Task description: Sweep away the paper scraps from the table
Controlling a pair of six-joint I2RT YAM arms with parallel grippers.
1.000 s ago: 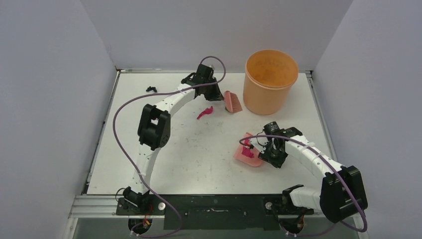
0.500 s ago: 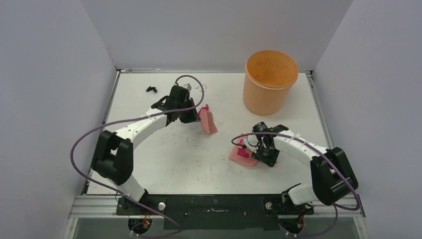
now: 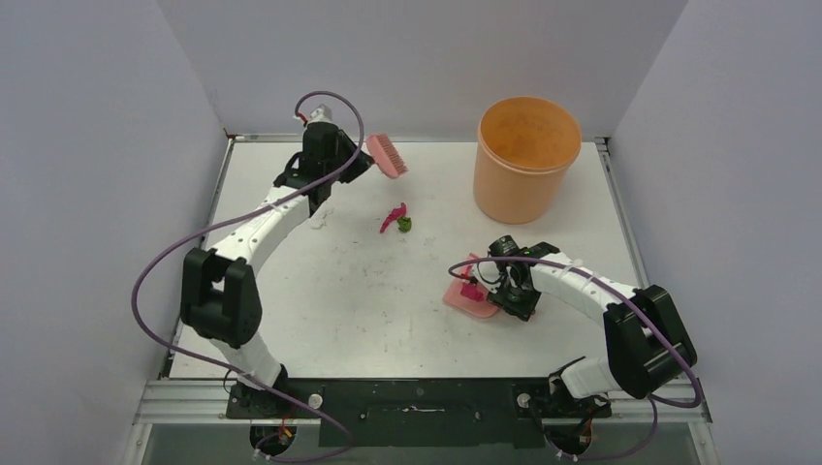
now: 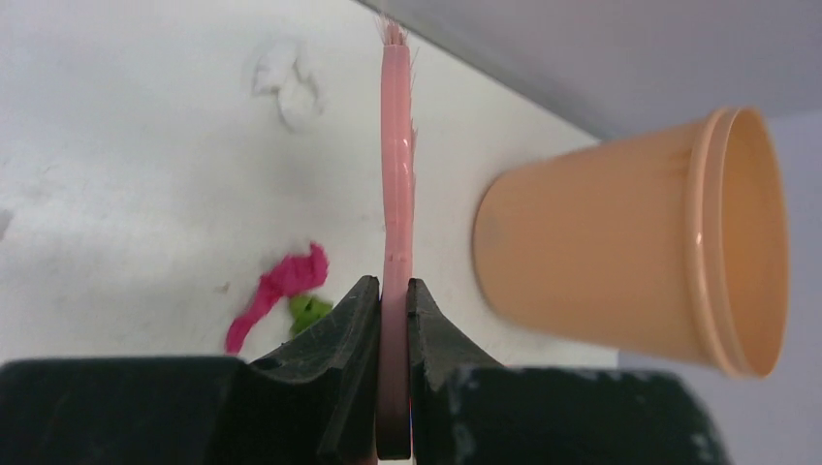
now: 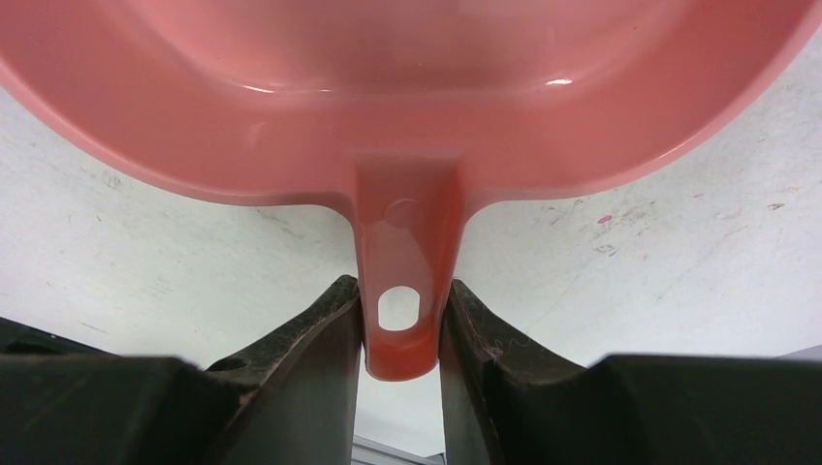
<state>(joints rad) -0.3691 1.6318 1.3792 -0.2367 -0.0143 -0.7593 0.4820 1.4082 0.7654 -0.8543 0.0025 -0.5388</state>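
Left gripper (image 4: 394,300) clamped on brush (image 3: 388,155), held high near back wall. Right gripper (image 5: 402,329) clamped on dustpan (image 5: 407,87) handle. Magenta and green paper scraps (image 3: 395,219) lay mid table (image 3: 368,310), well apart from dustpan (risk: hard stroke could scatter them past it).

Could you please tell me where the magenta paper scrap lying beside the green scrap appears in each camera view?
Top external: magenta scrap, near the centre, just left of the green scrap.
Left wrist: lower left, left of the pink brush.
Right wrist: not in it; the pink dustpan fills only the upper part of the view.
Shared landmark: orange bucket, in the top and left wrist views only.
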